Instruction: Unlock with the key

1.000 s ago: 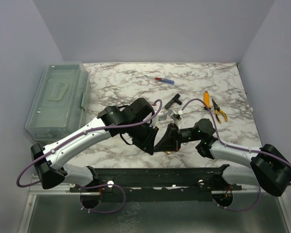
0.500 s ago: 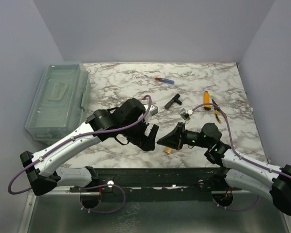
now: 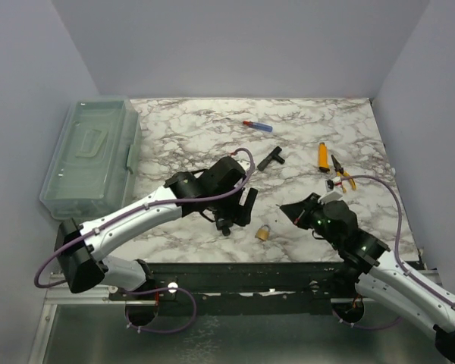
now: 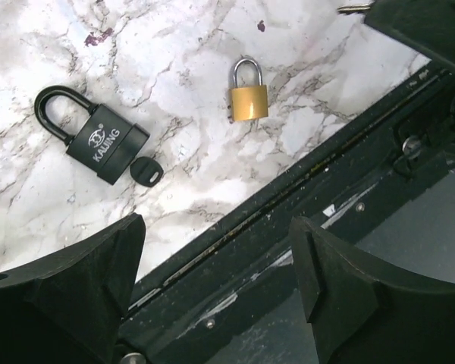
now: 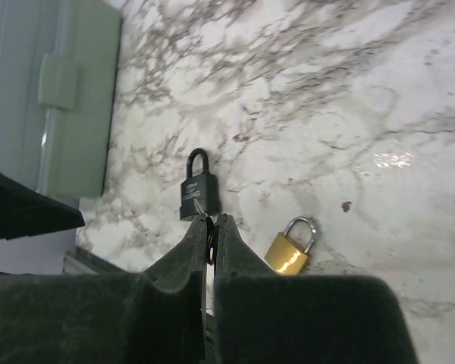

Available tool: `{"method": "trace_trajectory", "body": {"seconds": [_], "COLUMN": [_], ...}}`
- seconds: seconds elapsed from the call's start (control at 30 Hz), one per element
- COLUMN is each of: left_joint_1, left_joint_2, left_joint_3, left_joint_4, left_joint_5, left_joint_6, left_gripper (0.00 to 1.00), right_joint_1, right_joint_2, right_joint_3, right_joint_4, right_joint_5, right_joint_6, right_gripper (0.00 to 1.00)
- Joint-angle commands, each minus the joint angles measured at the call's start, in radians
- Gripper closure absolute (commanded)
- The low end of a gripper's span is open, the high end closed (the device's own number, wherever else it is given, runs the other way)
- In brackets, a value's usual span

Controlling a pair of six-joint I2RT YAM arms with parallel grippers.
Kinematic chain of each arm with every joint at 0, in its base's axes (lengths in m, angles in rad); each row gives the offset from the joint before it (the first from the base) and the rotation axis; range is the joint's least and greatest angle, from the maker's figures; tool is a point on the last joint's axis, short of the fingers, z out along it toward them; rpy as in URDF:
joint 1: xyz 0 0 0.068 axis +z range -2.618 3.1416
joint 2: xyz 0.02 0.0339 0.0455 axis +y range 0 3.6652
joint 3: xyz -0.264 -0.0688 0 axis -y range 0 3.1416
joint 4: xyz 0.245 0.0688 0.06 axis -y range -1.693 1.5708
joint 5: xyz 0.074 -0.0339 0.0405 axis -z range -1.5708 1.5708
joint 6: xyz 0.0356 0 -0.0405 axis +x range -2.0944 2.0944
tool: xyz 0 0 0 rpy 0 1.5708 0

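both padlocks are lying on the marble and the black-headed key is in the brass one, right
No: the black-headed key sits at the base of the black padlock, not the brass padlock, which lies apart. Both do lie on the marble. The left wrist view shows it.

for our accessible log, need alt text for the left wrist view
A black padlock with a key at its base lies on the marble table, a brass padlock apart from it; the open left gripper fills the foreground.
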State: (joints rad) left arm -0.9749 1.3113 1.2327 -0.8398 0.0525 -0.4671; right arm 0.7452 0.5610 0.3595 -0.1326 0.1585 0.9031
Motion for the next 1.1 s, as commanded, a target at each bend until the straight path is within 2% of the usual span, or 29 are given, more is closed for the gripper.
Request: {"method": "trace_trajectory", "body": {"seconds": [0.0,0.2,0.53,0.77,1.07], "left_joint_1": [-0.006,-0.038,-0.129,-0.159,-0.184], "left_joint_2": [0.083,0.206,0.459,0.587,0.657], "left_joint_3": [-0.02,-0.019,0.082,0.141,0.161], "left_joint_4": [0.096,0.189,0.245,0.245,0.245], "left_joint_5": [-0.071,-0.096,-0.162,-0.185,-0.205], "left_joint_6": [-0.038,-0.071,-0.116,-0.14,-0.162], "left_gripper": [0.18,0.2,0.25,0.28,0.29], "right_joint_1": [0.004,0.005,0.005,0.005,0.005], "right_joint_2": [-0.058,-0.101,-0.188,-0.253,-0.319], "right_joint_3": [0.049,0.101,0.162,0.177,0.167], "right_joint_4": [-0.263,-0.457,-0.6,-0.658,-0.661], "right_joint_5": [0.236,0.342,0.385,0.399,0.395], "right_joint_6": [0.122,0.255,0.279,0.281,0.27], "right_gripper": [1.0,1.0,1.0,1.0,1.0]}}
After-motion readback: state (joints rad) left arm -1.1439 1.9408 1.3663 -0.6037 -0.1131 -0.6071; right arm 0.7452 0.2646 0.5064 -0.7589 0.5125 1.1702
